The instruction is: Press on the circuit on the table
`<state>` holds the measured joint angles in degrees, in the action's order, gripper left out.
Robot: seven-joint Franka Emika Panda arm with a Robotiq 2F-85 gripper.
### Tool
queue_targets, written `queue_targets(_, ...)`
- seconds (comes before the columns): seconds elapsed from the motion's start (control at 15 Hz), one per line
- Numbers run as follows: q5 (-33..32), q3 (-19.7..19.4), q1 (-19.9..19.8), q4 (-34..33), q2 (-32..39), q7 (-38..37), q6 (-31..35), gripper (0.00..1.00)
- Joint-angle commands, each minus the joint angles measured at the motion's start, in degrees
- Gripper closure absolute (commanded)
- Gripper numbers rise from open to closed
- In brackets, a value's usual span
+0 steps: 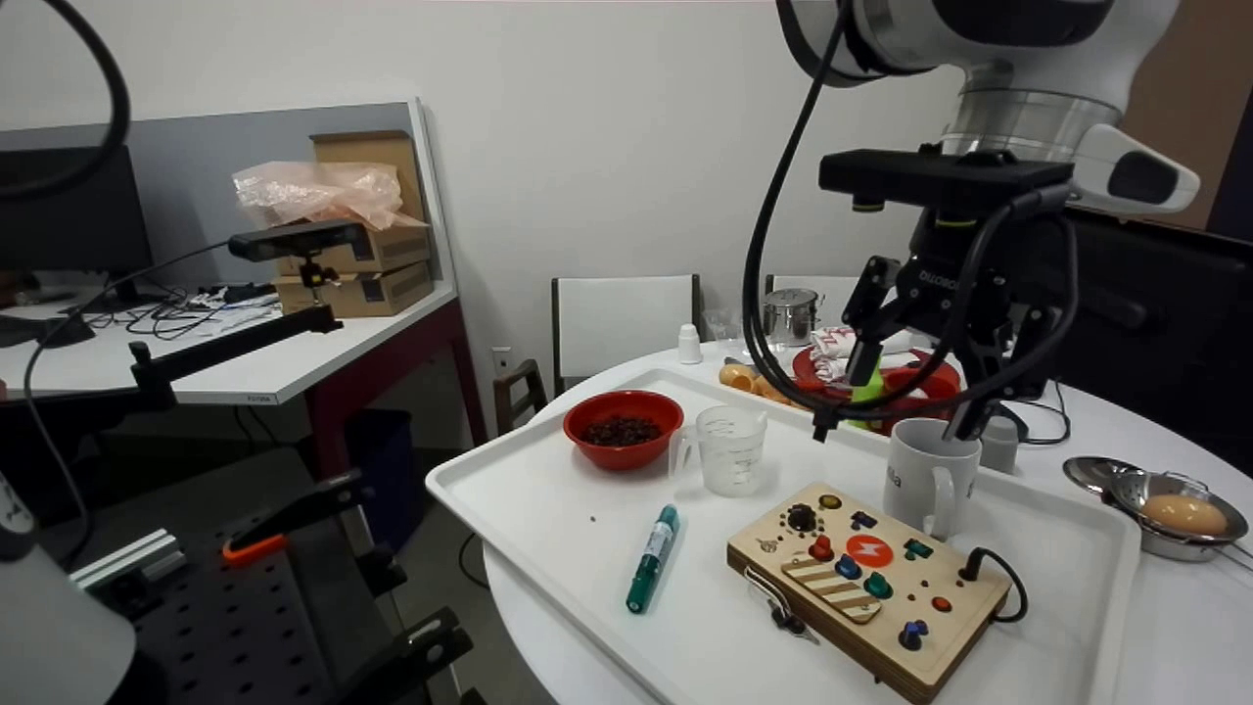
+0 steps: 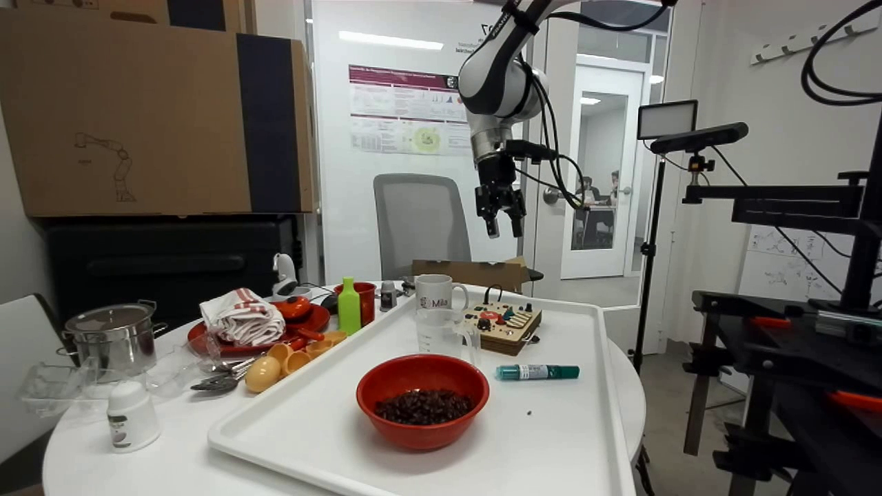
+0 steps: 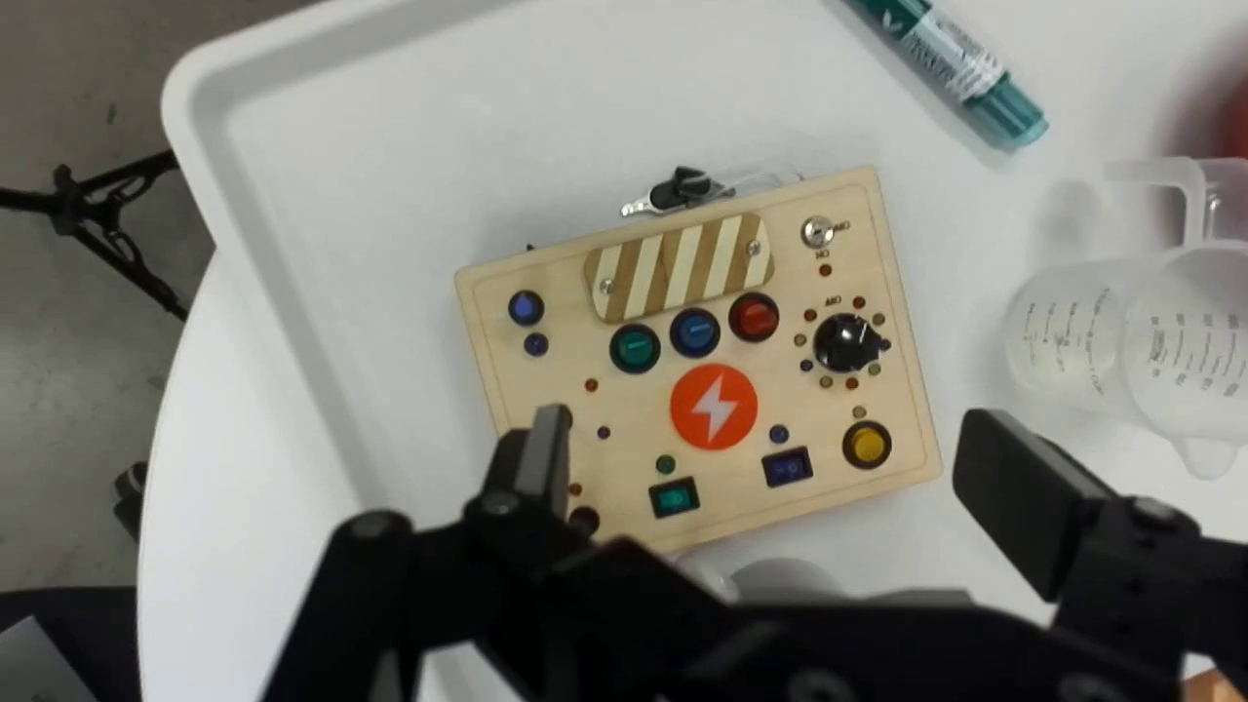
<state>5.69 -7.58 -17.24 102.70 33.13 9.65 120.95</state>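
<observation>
Ext. views: diff. sides, same table; wrist view: down, nr circuit

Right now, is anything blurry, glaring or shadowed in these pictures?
In the wrist view, the gripper looms dark and soft up close, while the circuit beyond it looks crisper; in an exterior view, a bright light streak glares off a shiny pale panel, and a faint, soft shadow lies under the red bowl.

Rimmed tray: circuit, marker, cup, bowl, mug
</observation>
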Motion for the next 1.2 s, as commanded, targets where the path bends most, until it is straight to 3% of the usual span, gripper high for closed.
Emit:
queue_targets(0.0, 0.2, -0.3, 1.0, 4.8, -0.8, -2.4, 11.4, 0.0)
queue_targets(0.33, -1.3, -2.6, 1.7, 9.5, -0.3, -7.9, 22.0, 0.0)
queue_targets(0.4, -1.4, -3.1, 1.8, 10.1, -0.3, -8.8, 23.1, 0.1)
queue_targets(0.47, -1.3, -3.4, 1.7, 10.5, -0.2, -9.5, 23.5, 0.26)
queue_targets(1.13, -0.6, -3.5, 2.2, 10.5, 1.5, -13.6, 24.4, 1.0)
